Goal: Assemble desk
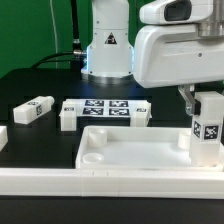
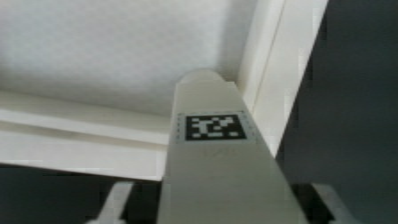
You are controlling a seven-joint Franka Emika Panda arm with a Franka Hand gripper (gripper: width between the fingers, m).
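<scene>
The white desk top (image 1: 125, 150), with its raised rim, lies flat near the table's front. My gripper (image 1: 205, 100) is shut on a square white leg (image 1: 208, 128) with a tag, held upright at the top's corner on the exterior view's right. I cannot tell whether the leg's lower end touches the socket. In the wrist view the leg (image 2: 217, 150) runs out from between the fingers (image 2: 125, 200) of my gripper (image 2: 222, 208) toward the desk top's rim (image 2: 267, 70). Three loose legs lie behind: one far left (image 1: 32, 110), and one at each end (image 1: 68, 117) (image 1: 142, 113) of the marker board.
The marker board (image 1: 107, 107) lies behind the desk top. A long white rail (image 1: 100, 185) edges the table's front. The robot base (image 1: 107, 50) stands at the back centre. Another white piece (image 1: 3, 137) shows at the left edge.
</scene>
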